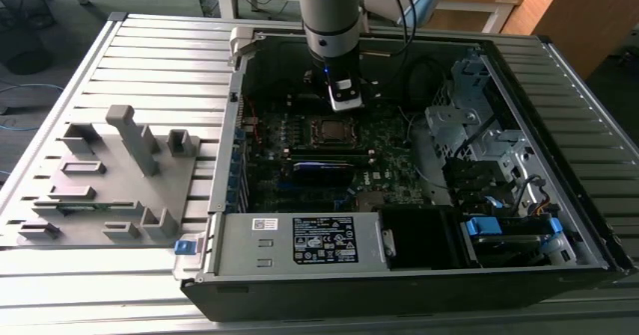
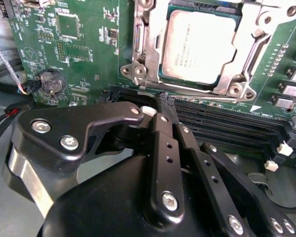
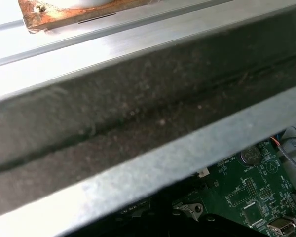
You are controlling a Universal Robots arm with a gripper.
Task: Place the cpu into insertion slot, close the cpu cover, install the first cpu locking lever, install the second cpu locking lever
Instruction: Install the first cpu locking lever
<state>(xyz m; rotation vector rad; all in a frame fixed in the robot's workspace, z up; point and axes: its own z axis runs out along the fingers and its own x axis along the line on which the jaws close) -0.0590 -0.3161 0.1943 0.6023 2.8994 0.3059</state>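
Sheet metal of the computer case (image 3: 138, 168) cuts across the first wrist view and hides most of the motherboard (image 3: 256, 195) behind it. A corner of green board with a coin battery (image 3: 250, 157) shows past its edge. In the second wrist view my own black linkage covers the near part of the board, and my gripper (image 2: 160, 106) is shut together. One edge of the cpu cover (image 2: 244, 61) is cut off by the frame there, and I cannot make out how the locking levers stand.

Dark print runs in lines across the dull grey top of the cpu (image 2: 200, 47). White print and symbols sit on the black label of the power supply box (image 1: 325, 239).

The cpu lies flat in the insertion slot (image 2: 134, 70), just ahead of my gripper's tip and apart from it, with long black slots (image 2: 227, 123) between the two. The silver cover frame lies down around the chip. In the exterior view my gripper hangs inside the case, close over the board, on the side of the socket away from the power supply box.
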